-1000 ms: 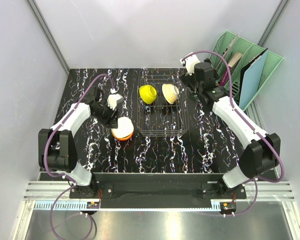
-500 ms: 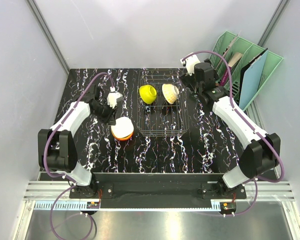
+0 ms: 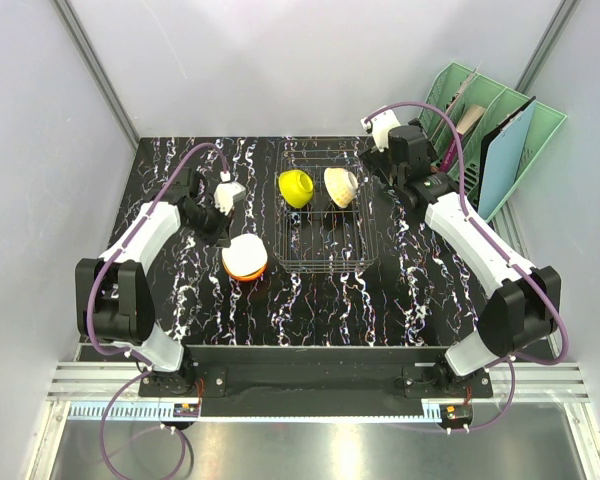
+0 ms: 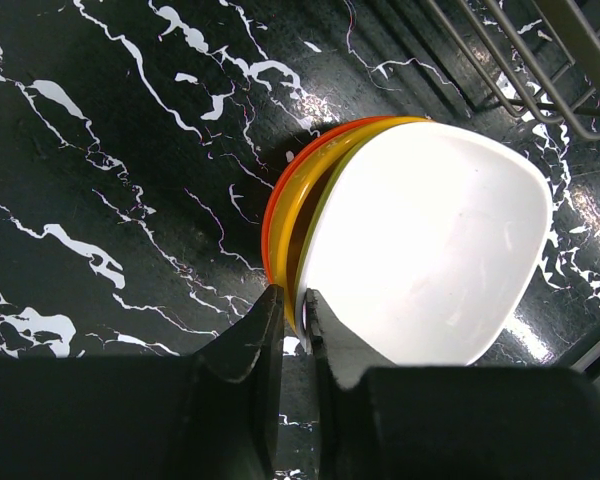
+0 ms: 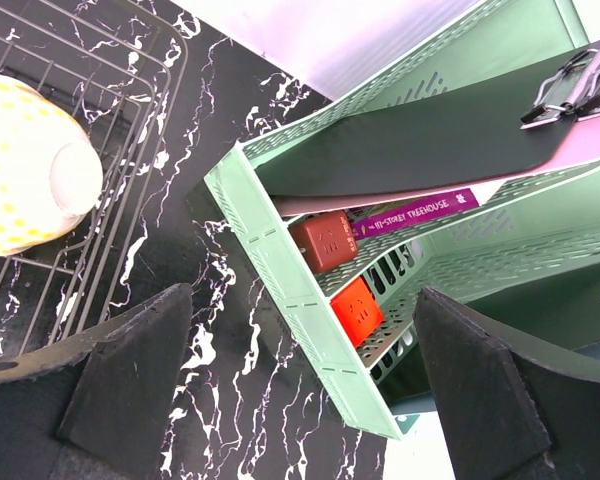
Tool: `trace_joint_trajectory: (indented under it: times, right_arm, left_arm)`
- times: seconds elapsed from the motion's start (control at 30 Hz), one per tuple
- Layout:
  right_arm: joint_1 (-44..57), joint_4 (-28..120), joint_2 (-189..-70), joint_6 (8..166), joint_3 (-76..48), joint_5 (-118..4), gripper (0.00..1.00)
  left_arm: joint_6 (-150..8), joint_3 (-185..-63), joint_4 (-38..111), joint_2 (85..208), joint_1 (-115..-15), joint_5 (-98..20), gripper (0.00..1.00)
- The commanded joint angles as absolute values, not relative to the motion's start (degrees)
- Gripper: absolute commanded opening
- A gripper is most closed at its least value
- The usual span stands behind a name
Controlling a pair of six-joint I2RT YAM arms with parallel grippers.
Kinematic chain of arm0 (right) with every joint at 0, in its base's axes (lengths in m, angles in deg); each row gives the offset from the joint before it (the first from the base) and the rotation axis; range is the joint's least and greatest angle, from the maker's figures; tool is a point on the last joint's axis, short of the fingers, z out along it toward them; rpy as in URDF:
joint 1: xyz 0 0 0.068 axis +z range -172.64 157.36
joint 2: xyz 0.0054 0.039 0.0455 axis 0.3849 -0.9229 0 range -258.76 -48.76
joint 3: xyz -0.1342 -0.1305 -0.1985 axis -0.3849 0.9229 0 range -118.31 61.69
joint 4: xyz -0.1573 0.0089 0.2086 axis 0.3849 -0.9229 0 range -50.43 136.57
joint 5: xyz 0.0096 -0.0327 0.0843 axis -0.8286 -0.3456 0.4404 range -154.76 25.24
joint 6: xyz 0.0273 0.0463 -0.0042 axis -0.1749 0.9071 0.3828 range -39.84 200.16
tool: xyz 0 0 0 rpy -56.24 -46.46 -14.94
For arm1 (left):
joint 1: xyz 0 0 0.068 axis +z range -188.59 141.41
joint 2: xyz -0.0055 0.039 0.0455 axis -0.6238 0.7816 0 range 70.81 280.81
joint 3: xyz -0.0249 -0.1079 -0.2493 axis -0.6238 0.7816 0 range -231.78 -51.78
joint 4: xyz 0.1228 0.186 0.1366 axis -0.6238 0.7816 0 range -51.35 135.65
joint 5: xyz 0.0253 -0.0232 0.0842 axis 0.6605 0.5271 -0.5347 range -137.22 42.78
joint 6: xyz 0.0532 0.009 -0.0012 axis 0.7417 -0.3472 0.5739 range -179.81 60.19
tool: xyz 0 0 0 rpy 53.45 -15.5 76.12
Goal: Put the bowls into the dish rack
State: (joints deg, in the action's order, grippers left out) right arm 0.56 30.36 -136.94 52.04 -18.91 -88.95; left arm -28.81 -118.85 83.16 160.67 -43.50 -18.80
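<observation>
A stack of bowls [image 3: 245,258], white [image 4: 430,250] nested in yellow [image 4: 298,215] and orange [image 4: 270,222], sits on the black marbled table left of the dish rack [image 3: 325,255]. My left gripper [image 3: 223,233] [image 4: 293,300] is shut on the stack's near rim, one finger outside it and one inside the white bowl. Inside the wire rack, at its back, lie a yellow bowl [image 3: 295,187] and a cream dotted bowl [image 3: 341,186] [image 5: 25,165]. Beside the rack's back right corner hovers my right gripper [image 3: 378,165] [image 5: 300,380], open and holding nothing.
A mint-green slotted file organiser [image 3: 490,130] [image 5: 280,260] holding folders, a book and small orange boxes [image 5: 355,310] stands at the back right, close to the right gripper. Grey walls enclose the table on three sides.
The left gripper's fingers have closed from wide apart onto the rim of the bowl stack. The right arm has not moved.
</observation>
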Motion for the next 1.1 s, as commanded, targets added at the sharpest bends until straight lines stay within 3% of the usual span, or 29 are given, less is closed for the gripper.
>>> trace_joint_trajectory:
  times: [0.0, 0.2, 0.3, 0.57, 0.8, 1.07]
  right_arm:
    - [0.1, 31.3, -136.0, 53.2, -18.7, -87.5, 1.00]
    - [-0.1, 31.4, -136.0, 53.4, -18.6, -87.4, 1.00]
    - [-0.1, 31.2, -135.9, 53.6, -18.6, -87.3, 1.00]
    - [-0.2, 31.0, -135.5, 53.9, -18.4, -86.9, 1.00]
    - [-0.2, 28.0, -136.4, 56.1, -20.8, -84.7, 1.00]
    - [-0.2, 17.6, -138.7, 63.8, -28.3, -70.5, 1.00]
  left_arm:
    - [-29.0, -120.2, 83.6, 159.8, -44.0, -18.3, 0.16]
    - [-28.9, -120.1, 84.1, 160.1, -44.7, -18.1, 0.15]
    - [-28.7, -120.2, 84.3, 160.5, -45.0, -18.2, 0.00]
    - [-29.0, -121.7, 84.8, 159.4, -45.3, -17.9, 0.00]
    - [-30.2, -131.2, 88.1, 158.0, -45.3, -15.2, 0.00]
    - [-30.4, -142.6, 94.1, 159.1, -45.4, -9.7, 0.00]
